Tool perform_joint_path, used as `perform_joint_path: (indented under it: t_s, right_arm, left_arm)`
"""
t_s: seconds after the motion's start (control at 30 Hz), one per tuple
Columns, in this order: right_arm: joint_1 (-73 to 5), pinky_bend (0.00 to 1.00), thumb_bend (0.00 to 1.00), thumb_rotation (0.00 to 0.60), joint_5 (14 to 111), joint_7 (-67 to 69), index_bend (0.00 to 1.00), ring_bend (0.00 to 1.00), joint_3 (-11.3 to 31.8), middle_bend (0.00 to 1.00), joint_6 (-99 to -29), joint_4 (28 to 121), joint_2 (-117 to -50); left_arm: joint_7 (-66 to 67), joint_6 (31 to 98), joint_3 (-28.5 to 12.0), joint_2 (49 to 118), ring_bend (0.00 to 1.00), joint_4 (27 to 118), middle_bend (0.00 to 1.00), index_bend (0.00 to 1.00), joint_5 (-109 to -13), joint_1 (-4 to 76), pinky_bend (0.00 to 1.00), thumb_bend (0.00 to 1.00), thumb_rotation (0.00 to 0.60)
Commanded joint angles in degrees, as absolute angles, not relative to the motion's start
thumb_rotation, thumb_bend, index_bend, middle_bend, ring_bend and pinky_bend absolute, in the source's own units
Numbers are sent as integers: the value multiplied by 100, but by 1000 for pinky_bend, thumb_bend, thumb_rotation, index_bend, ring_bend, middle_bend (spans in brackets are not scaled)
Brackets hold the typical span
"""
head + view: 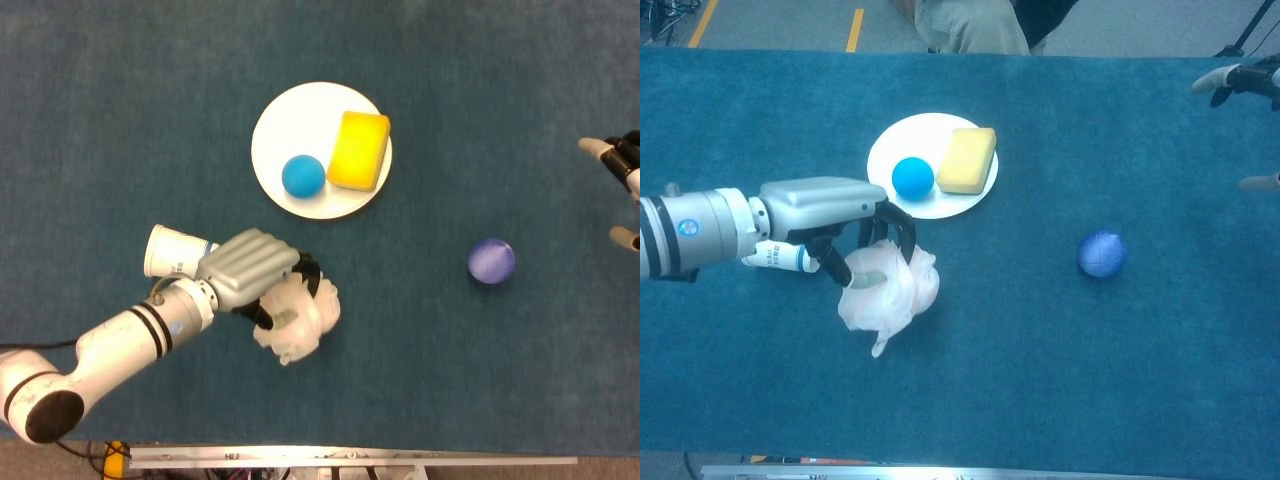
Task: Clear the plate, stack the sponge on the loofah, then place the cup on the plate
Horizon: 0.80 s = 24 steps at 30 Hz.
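My left hand (830, 215) grips the loofah (890, 292) | sponge (359, 150) on plate (275, 125) | my right hand (622, 170): fingers apart, holding nothing.

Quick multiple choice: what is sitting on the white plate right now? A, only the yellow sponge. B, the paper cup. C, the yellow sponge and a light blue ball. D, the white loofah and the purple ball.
C: the plate carries the yellow sponge and the light blue ball, side by side.

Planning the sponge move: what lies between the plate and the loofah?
Only bare blue cloth separates the plate from the loofah in the left hand, per head view.
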<state>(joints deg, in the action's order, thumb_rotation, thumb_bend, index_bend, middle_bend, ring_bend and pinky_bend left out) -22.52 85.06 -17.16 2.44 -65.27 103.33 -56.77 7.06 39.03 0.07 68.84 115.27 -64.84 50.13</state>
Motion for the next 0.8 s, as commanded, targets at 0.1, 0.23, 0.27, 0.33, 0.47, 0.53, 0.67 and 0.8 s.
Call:
perform_joint_path:
  t_s: [0.1,0.23,0.27,0.33,0.47,0.53,0.67,0.8]
  right_arm:
    - [-2254,403,0,600,8511,-1668,192,244,250,321,-6531,10298,-5674]
    - [-2253,403,0,600,8522,-1611,192,244,243,321,-6527,10258,-5673]
    - [-2251,403,0,600,8524,-1596,192,244,243,321,-6530,10248,-5674]
    - [-2248,403,0,600,8525,-1565,192,244,239,321,-6529,10221,-5675]
    - [-2242,403,0,600,8527,-1508,192,244,240,321,-6537,10175,-5674]
    - [-2241,403,0,600,8528,-1492,192,244,241,321,-6539,10161,-5674]
    - [-2240,403,0,600,8534,-1457,192,244,252,321,-6559,10152,-5676]
    - [-2239,403,0,600,8543,-1455,192,244,256,321,-6571,10160,-5676]
  left_arm:
    - [843,3972,120,6959,427,11682,353,383,-6327,4982,430,372,600]
    - [967,4075,146,7058,423,11823,347,361,-6133,4989,430,371,600]
    - [994,4092,144,7074,420,11851,346,356,-6095,4999,430,371,600]
    - [1076,4108,151,7098,379,11906,325,339,-6021,5036,428,371,600]
    - [1183,4078,186,7114,174,11962,174,171,-5923,5103,328,371,600]
    - [1179,4007,186,7078,34,11985,45,33,-5829,5160,205,368,600]
    - [1158,4015,113,6973,0,12038,0,0,-5782,5226,100,358,600]
    - [1199,4142,48,6833,0,12060,0,0,-5813,5241,100,358,600]
